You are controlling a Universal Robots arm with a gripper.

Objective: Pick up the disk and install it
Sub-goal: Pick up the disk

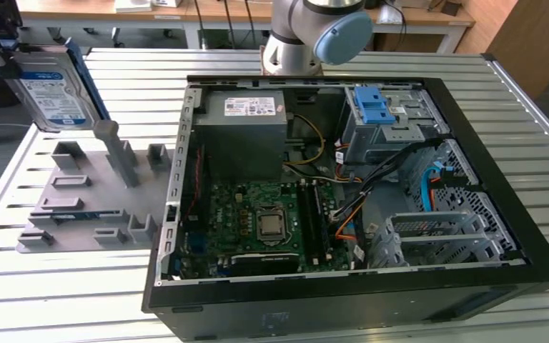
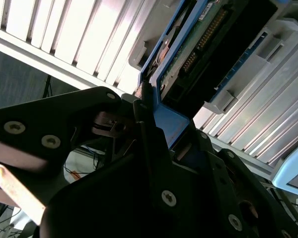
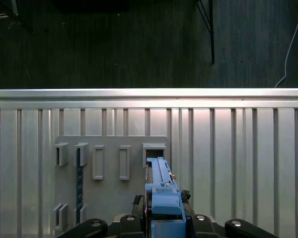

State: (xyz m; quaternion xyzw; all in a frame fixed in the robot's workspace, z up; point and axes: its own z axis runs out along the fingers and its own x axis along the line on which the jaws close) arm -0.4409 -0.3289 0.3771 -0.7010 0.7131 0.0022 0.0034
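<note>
One disk hangs upright above the grey rack, near the table's edge at the exterior view's left and well apart from the open case. The gripper jaws are pinched narrow on the disk's blue carrier. Doing this carry well likely calls for a firm pinch, no tilt, and enough height to clear the rack posts and the case wall.

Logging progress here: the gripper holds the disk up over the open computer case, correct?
No. The gripper holds the disk over the grey fixture plate, to the exterior view's left of the open computer case, as the exterior view shows.
</note>
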